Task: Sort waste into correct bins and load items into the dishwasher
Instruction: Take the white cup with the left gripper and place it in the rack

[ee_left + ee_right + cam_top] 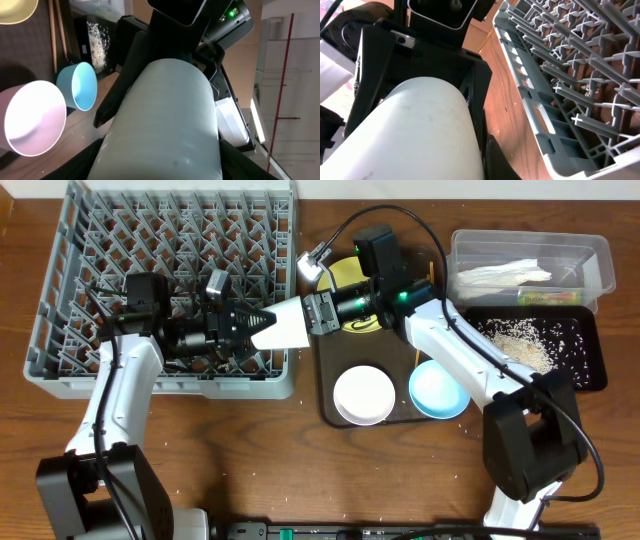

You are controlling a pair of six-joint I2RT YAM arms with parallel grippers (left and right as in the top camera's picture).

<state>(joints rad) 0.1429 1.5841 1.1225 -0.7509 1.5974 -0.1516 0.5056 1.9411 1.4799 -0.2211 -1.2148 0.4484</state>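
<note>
— What does everything stand on?
— A brown wooden tabletop (300, 480). In the overhead view its grain runs from side to side, and it spreads beneath the left gripper (262, 326) and out around it.
— How is it lit?
— Evenly from above, with soft shadows. Below the right gripper (312, 313) the wood looks warm and reddish.
— And the room?
— It shows beyond the left gripper: a pale beige wall (300, 60), and against it a thin red pole (285, 75) with a short crossbar. Between the gripper and that pole there is a narrow bright strip (255, 120); lamp or reflection, I cannot tell.
</note>
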